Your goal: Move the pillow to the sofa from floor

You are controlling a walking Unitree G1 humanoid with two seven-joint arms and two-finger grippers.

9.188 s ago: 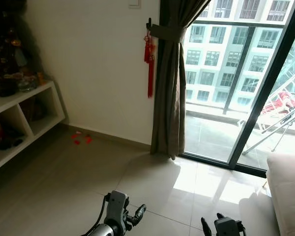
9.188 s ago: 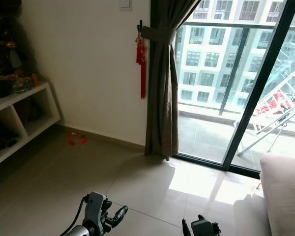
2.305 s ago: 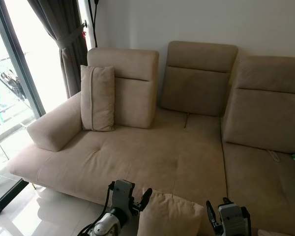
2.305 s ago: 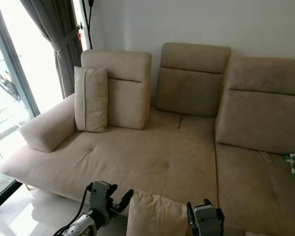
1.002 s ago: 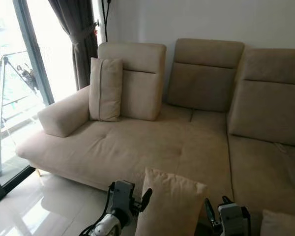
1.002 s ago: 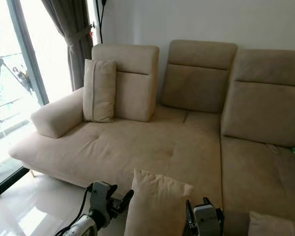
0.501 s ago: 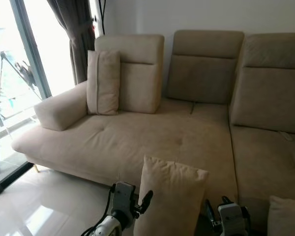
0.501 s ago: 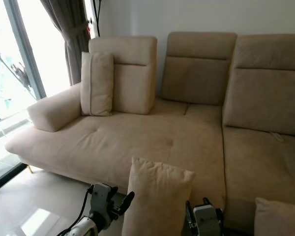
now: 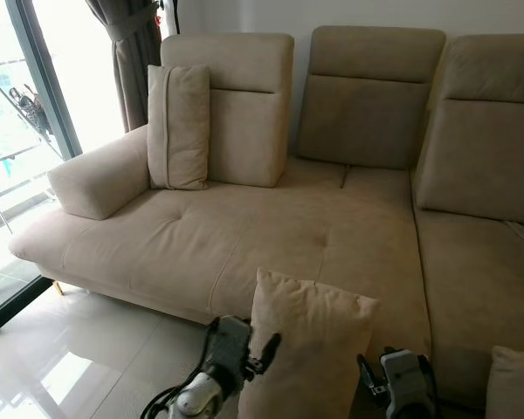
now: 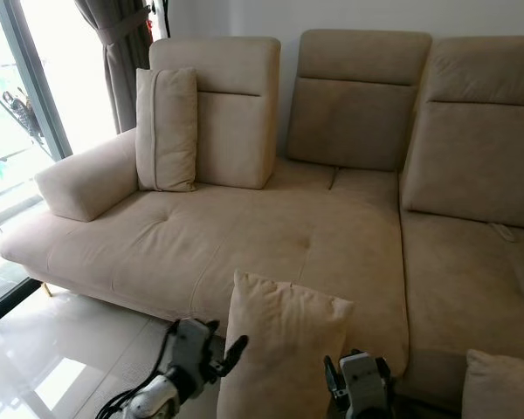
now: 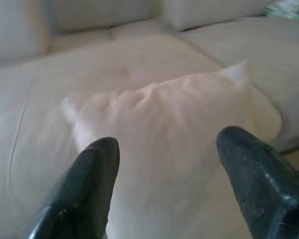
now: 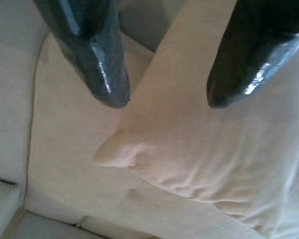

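Observation:
A beige pillow (image 9: 307, 349) stands upright between my two grippers, in front of the sofa's front edge. My left gripper (image 9: 260, 352) is at the pillow's left side, open, with both black fingertips short of the fabric. At the pillow's right side my right gripper (image 9: 372, 384) is also open. In the left wrist view the pillow (image 11: 169, 124) lies just past the spread fingers (image 11: 92, 169). The right wrist view shows the pillow (image 12: 209, 134) under two parted fingers (image 12: 102, 64). The beige sofa (image 9: 271, 236) stretches ahead, its seat wide and bare.
A second beige pillow (image 9: 178, 127) leans upright against the sofa's left backrest, beside the armrest (image 9: 96, 175). Another cushion (image 9: 513, 384) sits at the lower right. A glass door (image 9: 17, 131) and a dark curtain (image 9: 135, 52) are on the left, above a glossy tiled floor (image 9: 70, 358).
The camera has moved closer to the sofa and tilted down, so the sofa looks nearer. The pillow stays between the two grippers.

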